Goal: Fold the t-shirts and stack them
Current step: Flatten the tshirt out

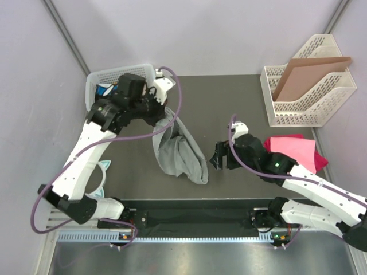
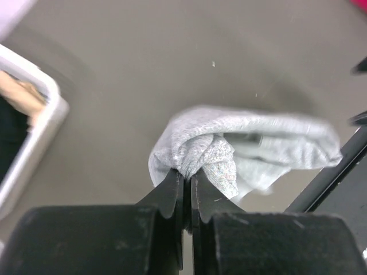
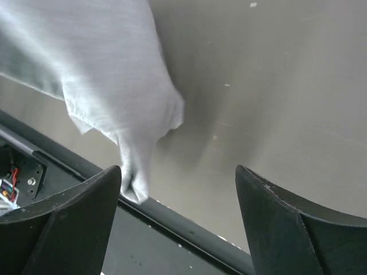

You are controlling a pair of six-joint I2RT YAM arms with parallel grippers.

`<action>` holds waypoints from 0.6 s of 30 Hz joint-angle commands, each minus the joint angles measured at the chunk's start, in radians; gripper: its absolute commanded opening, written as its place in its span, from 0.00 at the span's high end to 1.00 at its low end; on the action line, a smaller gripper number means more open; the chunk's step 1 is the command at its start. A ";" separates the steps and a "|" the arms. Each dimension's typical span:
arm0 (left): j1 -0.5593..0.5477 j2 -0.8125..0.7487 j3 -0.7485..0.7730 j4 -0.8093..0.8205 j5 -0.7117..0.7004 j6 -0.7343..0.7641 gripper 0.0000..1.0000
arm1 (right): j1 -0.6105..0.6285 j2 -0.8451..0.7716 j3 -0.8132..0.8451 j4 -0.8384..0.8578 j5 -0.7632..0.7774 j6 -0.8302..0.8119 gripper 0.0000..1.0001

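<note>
Pinching bunched grey t-shirt [image 2: 258, 143], left gripper [image 2: 187, 175] hides the held edge; right gripper [image 3: 178, 170] wide.

Left wrist view. The left gripper [image 2: 187, 176], its two black fingers [image 2: 169, 192] pressed together, pinched a bunched fold of the heather grey t-shirt [image 2: 258, 143]. The cloth was crumpled beyond the fingertips and spread to the right against the dull brown-grey table [image 2: 172, 63]. A white basket [image 2: 40, 132] showed its rim at the left edge, well apart from the cloth. A black bar [image 2: 327, 177] slanted in at the lower right, just beside the shirt's far end.
</note>
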 commanded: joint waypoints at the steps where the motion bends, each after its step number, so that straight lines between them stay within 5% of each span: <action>1: -0.001 -0.057 0.056 -0.109 -0.006 0.018 1.00 | 0.032 0.073 0.050 0.157 -0.051 -0.018 0.19; 9: -0.002 -0.085 0.016 -0.107 -0.006 0.004 1.00 | 0.062 0.212 0.062 0.280 -0.100 -0.023 0.21; 18: -0.002 -0.087 0.025 -0.112 -0.030 0.019 1.00 | 0.364 0.346 0.189 0.285 0.027 -0.082 0.17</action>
